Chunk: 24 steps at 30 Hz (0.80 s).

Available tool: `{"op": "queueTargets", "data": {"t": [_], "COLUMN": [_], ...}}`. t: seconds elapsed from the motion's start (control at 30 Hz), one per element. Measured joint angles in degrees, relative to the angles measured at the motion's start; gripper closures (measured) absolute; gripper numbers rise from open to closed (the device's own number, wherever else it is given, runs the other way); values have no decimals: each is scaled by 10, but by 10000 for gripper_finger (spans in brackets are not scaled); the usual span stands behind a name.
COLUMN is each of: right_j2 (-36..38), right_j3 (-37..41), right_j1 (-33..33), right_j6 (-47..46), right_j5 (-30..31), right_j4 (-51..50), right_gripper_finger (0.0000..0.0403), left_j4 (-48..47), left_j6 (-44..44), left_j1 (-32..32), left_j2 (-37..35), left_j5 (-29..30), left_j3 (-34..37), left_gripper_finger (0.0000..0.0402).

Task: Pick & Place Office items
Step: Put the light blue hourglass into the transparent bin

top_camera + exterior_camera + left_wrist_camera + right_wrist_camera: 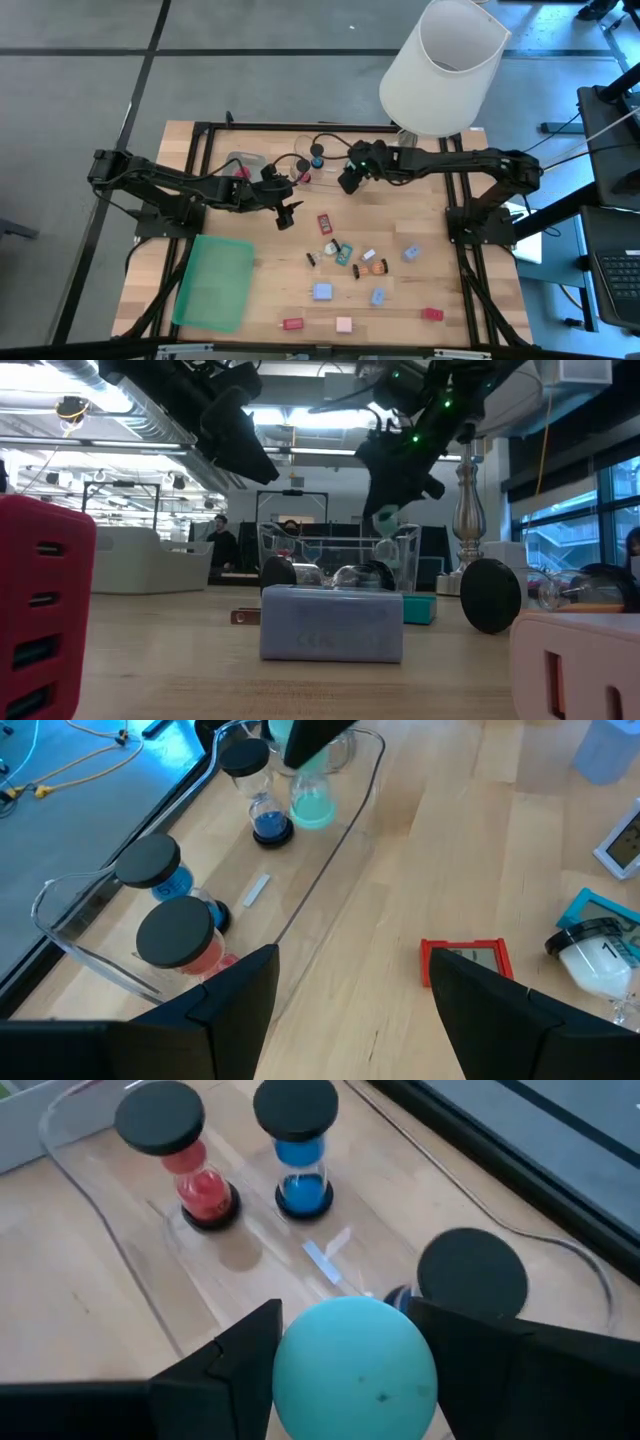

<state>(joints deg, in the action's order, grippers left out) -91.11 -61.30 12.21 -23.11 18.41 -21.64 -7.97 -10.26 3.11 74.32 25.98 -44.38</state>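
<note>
Teal-capped sand timer (355,1365) fills the right wrist view, pinched between the right gripper's (348,181) two fingers, so you have this one in hand, hanging over the clear tray (330,845) near the worktop's far edge. The low view shows it a little above the tray floor, not yet set down.

Done so far: three timers are in the tray. You can see a red one (185,1155) and a blue one (297,1150) standing upright side by side, and a third black-capped one (470,1275) just beside the held piece; its sand colour is mostly hidden. A small pale strip lies on the tray floor between them.

Left gripper (285,213) hangs near the tray's front side, toward the worktop's middle, jaws wide and empty. A red-framed block (466,960) lies on the bare wood just ahead of it.

Left to do, by my reading: most of the job. About a dozen small office items (345,255) are scattered over the near half of the worktop, red, blue and pink blocks and a few sand timers and small digital timers among them, some close to the near edge. In the low view a red block (40,610) and a pink block (330,622) sit nearest the lens.

Green open tray sits by the left edge, apart from everything. Estimate: under a third complete.
</note>
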Motion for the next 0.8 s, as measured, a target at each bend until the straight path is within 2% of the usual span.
{"op": "queueTargets", "data": {"t": [0.37, 0.8], "right_j2": [-50, -51], "right_j3": [0, 0], "right_j1": [1, 1], "right_j6": [0, -2], "right_j5": [22, 23], "right_j4": [12, 32], "right_gripper_finger": [197, 190], "left_j4": [-2, -13], "left_j6": [0, 0], "left_j1": [0, 0], "left_j2": [0, 0], "left_j5": [0, 0], "left_j3": [0, 0], "left_gripper_finger": [146, 146]}}
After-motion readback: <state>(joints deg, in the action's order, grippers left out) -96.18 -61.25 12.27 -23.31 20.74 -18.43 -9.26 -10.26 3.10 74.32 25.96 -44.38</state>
